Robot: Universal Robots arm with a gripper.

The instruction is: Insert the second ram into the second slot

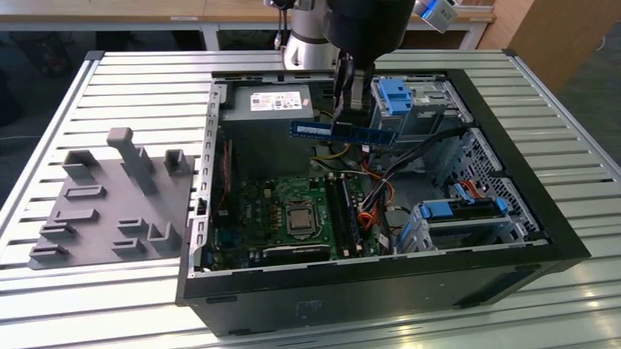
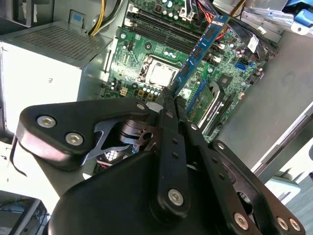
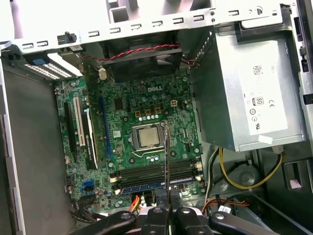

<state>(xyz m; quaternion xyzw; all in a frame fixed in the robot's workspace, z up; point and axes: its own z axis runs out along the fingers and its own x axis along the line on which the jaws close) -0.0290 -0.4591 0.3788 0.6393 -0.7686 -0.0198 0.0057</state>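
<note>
The ram point(image 1: 369, 134) is held clamped in the tool point(image 1: 342, 123), high above the motherboard point(image 1: 257, 211). The carry is judged in hand. Square alignment over the slots point(image 3: 142, 172) is called for.

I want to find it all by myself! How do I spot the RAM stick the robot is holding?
Find the big black open computer case on the metal table. Above its green motherboard, the jaws of the robot arm pinch the RAM stick in mid-air. It is thin, flat and dark blue, unlike the chunky light-blue plastic clips nearby.
</note>
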